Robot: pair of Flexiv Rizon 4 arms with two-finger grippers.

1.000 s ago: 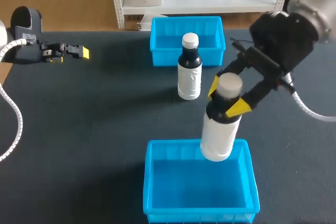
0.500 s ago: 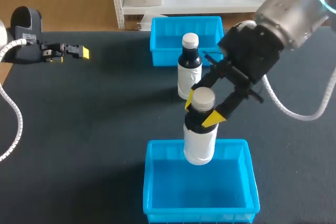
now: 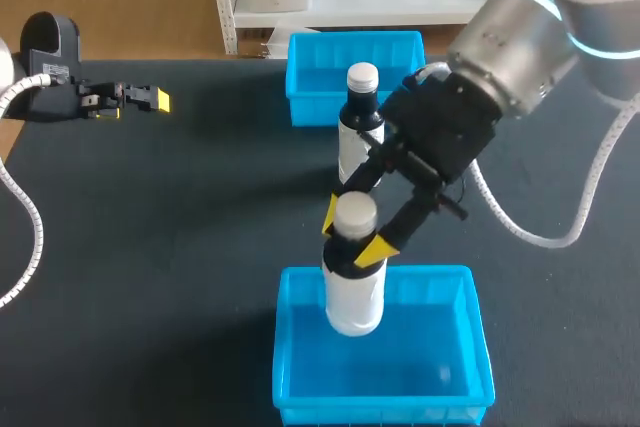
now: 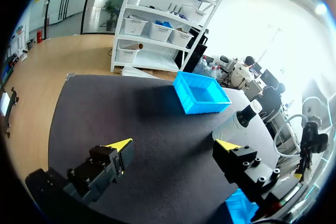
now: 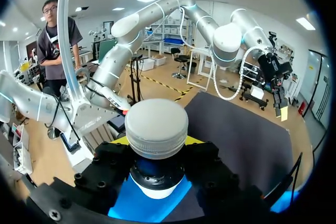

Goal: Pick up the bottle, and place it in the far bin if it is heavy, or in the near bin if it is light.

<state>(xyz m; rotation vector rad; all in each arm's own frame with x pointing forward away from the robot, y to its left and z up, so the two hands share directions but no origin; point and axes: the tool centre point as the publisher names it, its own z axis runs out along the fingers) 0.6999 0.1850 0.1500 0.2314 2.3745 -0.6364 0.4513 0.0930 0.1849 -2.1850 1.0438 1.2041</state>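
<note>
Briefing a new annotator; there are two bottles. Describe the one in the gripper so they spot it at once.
Start at the near bin, the blue one at the table's front edge. Over its far side hangs the held bottle, gripped at the neck by the right gripper. The other bottle stands free on the table by the far bin.

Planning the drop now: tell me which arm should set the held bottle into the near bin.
Right. The right gripper is shut on the bottle by its neck, holding it over the near bin. The left gripper is open, empty and far from both.
</note>
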